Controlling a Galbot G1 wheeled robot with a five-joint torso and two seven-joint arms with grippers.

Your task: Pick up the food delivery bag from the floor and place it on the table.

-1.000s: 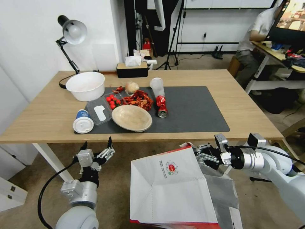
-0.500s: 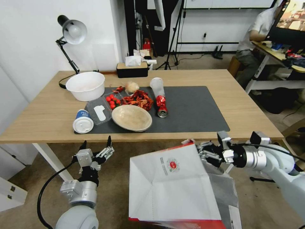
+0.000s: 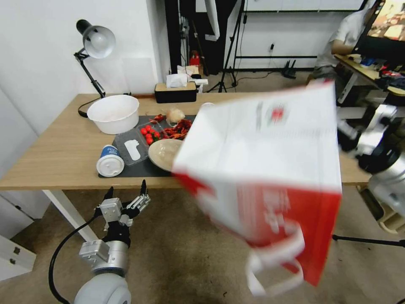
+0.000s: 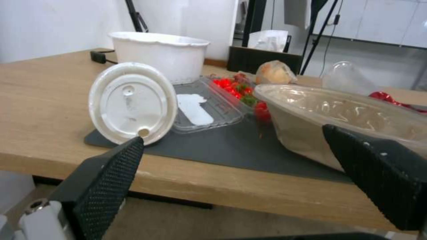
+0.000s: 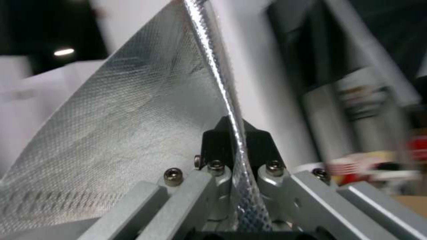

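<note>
Half a second on, the large white paper food delivery bag with red panels has swung up from below the table edge and now hangs tilted in the air over the near right part of the long light-wood table, clear of the worn beige carpet floor. The right gripper, beside the bag's upper right corner, is clenched on its silver foil-lined rim, wall pinched between the pads. The bag appears light and floppy: it swings freely, white strap handles dangling, so a rim hold looks workable but prone to sway and creasing. The left gripper hangs below the table's near edge, fingers spread and empty. Room is tight toward the table's left: a shallow beige bowl, a lidded paper cup on its side and a white plastic tub crowd the dark grey mat; the visible right end appears open.
</note>
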